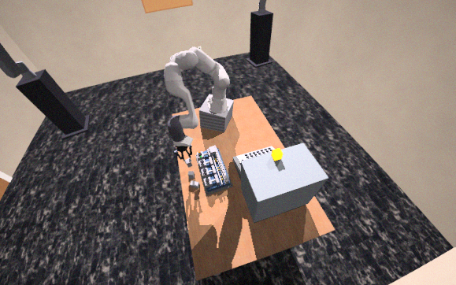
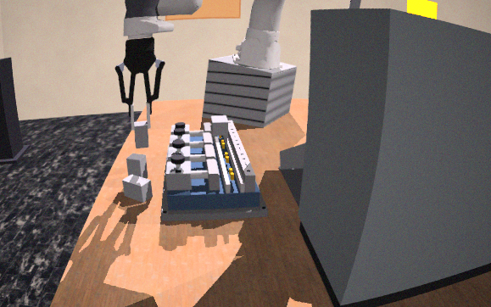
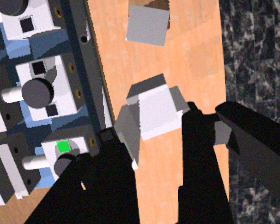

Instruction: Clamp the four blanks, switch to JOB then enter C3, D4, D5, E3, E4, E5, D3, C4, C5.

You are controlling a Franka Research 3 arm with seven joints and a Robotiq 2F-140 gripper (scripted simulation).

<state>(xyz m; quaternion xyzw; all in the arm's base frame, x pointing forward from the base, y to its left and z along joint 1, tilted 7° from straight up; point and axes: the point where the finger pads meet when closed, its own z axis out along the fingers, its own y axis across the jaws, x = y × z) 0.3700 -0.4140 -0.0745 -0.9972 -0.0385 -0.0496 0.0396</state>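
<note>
My gripper (image 1: 186,158) (image 2: 141,125) (image 3: 154,109) is shut on a grey blank (image 2: 141,136) (image 3: 162,119), held upright, slightly turned in the wrist view, beside the vise fixture (image 2: 210,200). Whether its foot clears the table is hard to tell. Two more blanks stand nearer the exterior camera: one grey blank (image 1: 190,174) (image 2: 136,164) and a wider-looking blank (image 1: 194,186) (image 2: 136,186). A green lens (image 3: 63,146) is lit at the station nearest the robot base; its rails are hidden in the wrist view. The cabinet's top lamp (image 1: 276,154) (image 2: 422,8) is bright yellow. The selector is not visible.
The large grey cabinet (image 1: 282,173) (image 2: 346,127) stands across from the fixture, its key panel (image 1: 257,153) facing the robot side. Black valve knobs (image 2: 178,158) (image 3: 37,93) rise along the fixture's near side. The table's edge runs close beside the blanks.
</note>
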